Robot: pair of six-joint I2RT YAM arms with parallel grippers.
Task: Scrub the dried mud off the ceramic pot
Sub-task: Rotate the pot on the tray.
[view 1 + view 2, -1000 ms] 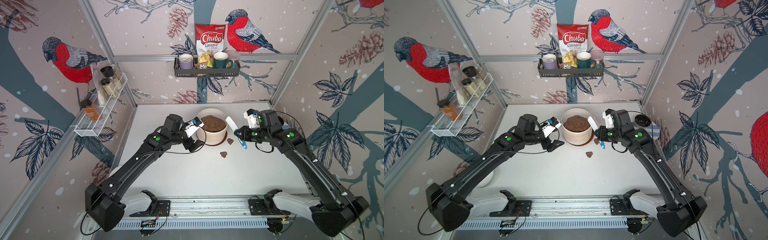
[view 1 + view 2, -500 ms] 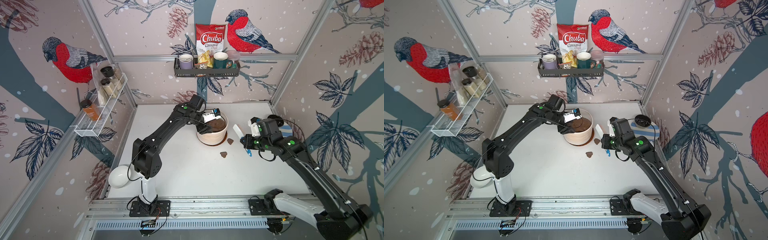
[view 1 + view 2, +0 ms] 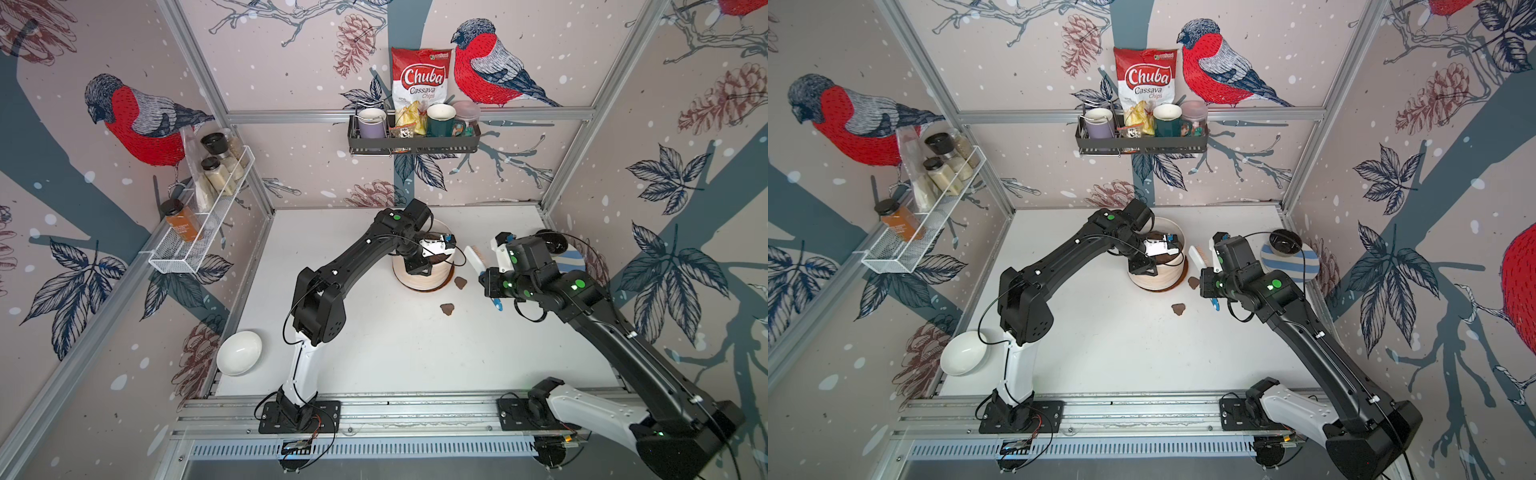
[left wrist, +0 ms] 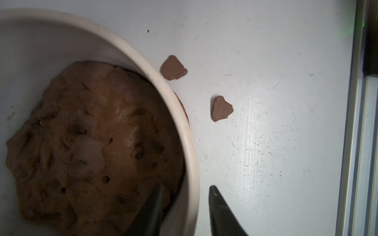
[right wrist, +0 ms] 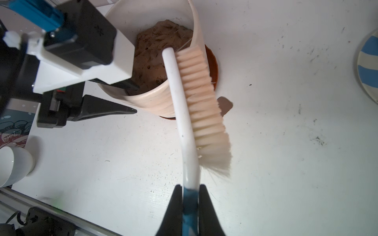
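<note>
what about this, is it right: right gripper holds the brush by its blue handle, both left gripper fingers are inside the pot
Not both. The left wrist view shows the left gripper straddling the ceramic pot rim: one finger inside, one outside. The right gripper does hold the brush by its blue handle.

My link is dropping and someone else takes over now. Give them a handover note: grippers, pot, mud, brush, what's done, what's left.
Left gripper: open, astride the ceramic pot rim, one finger inside, one outside, not yet clamped.
Right gripper: shut on the brush handle; brush head beside the pot, seemingly not touching.
Two dried mud lumps lie loose on the table beside the pot, the second farther out.
Done: brush in hand. Left: clamp the rim, scrub; no mud shows on the visible wall, so check the hidden sides.
</note>
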